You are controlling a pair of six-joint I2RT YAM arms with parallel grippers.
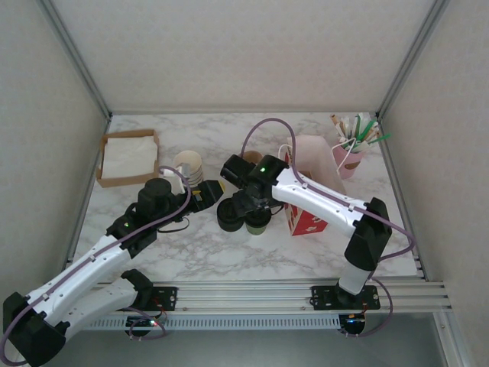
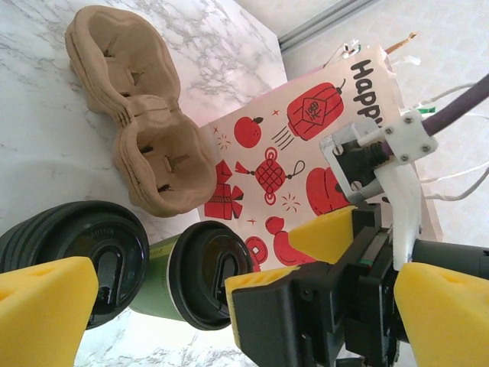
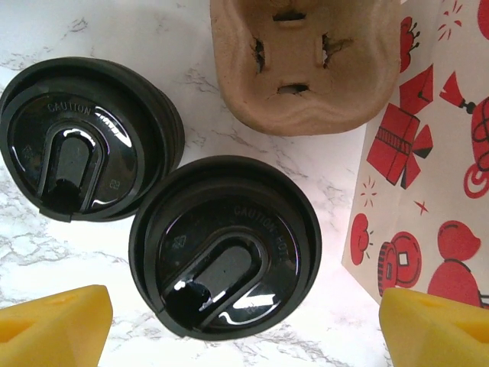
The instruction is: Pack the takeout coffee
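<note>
A: Where is the takeout coffee (image 3: 225,245)?
B: Centre of the right wrist view, upright on the marble table (image 3: 30,229), lid on. The lid stack (image 3: 84,141) sits just beside it at upper left, and a printed bag (image 3: 428,176) stands at right.
A: And the grippers?
B: The right gripper (image 3: 244,325) hangs above the cup, fingers wide and empty. The left gripper (image 2: 241,321) is spread wide too.

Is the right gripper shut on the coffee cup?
No, the right gripper is open, its fingers wide apart either side of the coffee cup.
</note>
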